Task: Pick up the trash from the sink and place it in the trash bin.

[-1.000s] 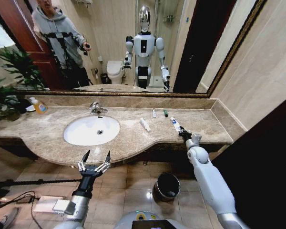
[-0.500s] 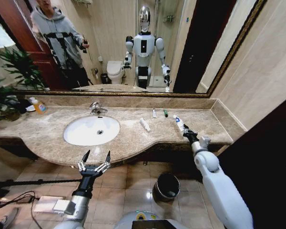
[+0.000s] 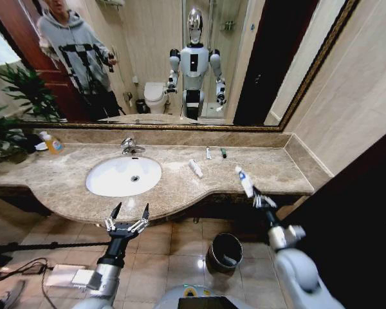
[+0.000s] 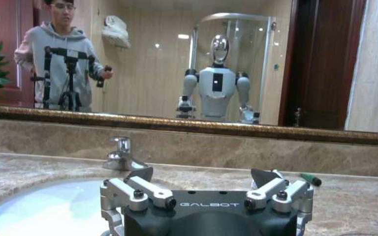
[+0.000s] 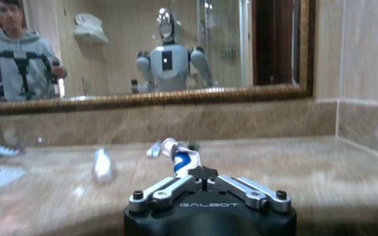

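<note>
Right gripper [image 3: 255, 195] clamps white blue-marked toiletry tube [image 3: 244, 181] at beige marble surface [image 3: 64, 177] edge | left gripper [image 3: 127, 217] spread wide, empty, before white oval sink [image 3: 123, 176]

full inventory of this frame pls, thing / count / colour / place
sink: 1, white, set in the counter, left of centre
tap: 1, chrome, behind the sink
counter: 1, beige marble, under the mirror
soap bottle: 1, orange, far left of the counter
white tube: 1, white, on the counter right of the sink
small tube: 1, white, near the back wall
green tube: 1, dark green, beside the small tube
blue-marked tube: 1, white and blue, in the right tool
bin: 1, dark, on the floor below the counter
plant: 1, green, far left
left tool: open, low, before the counter
right tool: shut on the blue-marked tube, at the counter's right front edge
</note>
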Available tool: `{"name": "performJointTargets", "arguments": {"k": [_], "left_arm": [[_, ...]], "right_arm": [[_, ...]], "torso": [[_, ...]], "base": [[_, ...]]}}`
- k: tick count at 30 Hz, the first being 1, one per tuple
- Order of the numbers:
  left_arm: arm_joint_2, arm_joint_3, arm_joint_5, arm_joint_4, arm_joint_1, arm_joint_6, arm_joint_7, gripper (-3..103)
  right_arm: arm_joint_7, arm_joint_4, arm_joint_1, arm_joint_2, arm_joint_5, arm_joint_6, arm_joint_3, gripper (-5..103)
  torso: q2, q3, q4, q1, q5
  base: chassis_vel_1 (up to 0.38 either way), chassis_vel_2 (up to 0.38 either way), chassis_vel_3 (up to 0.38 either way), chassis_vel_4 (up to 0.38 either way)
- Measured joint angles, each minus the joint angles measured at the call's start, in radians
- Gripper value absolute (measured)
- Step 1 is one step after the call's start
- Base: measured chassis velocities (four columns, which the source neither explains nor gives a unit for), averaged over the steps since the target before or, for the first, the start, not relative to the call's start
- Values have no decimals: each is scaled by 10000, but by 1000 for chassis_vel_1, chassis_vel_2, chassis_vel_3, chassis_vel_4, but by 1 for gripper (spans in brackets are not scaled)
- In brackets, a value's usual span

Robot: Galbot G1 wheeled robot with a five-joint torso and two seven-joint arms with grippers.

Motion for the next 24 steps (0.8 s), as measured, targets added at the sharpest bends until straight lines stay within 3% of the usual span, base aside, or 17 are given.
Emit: {"name": "performJointTargets", "arguments": {"k": [5, 9, 18, 24], "left_arm": [[0, 0, 0, 0, 0, 0, -2, 100], [0, -1, 0, 0, 0, 0, -1, 100], [0, 0, 0, 0, 0, 0, -2, 100], [0, 0, 0, 0, 0, 0, 0, 100]], "right_arm": [[-103, -810, -1133, 480, -240, 921, -300, 0], [-116, -1721, -1120, 534, -257, 1072, -432, 0], [-274, -4296, -288, 582, -455, 880, -754, 0], [-340, -7142, 1272, 747, -923, 603, -993, 0]], "torso": [[0, 0, 0, 0, -3], [0, 1, 0, 0, -1], [-1, 2, 1, 1, 0], [-1, 2, 2, 2, -1]], "base": [[0, 0, 0, 0], [0, 0, 0, 0], [0, 0, 0, 0], [0, 0, 0, 0]]}}
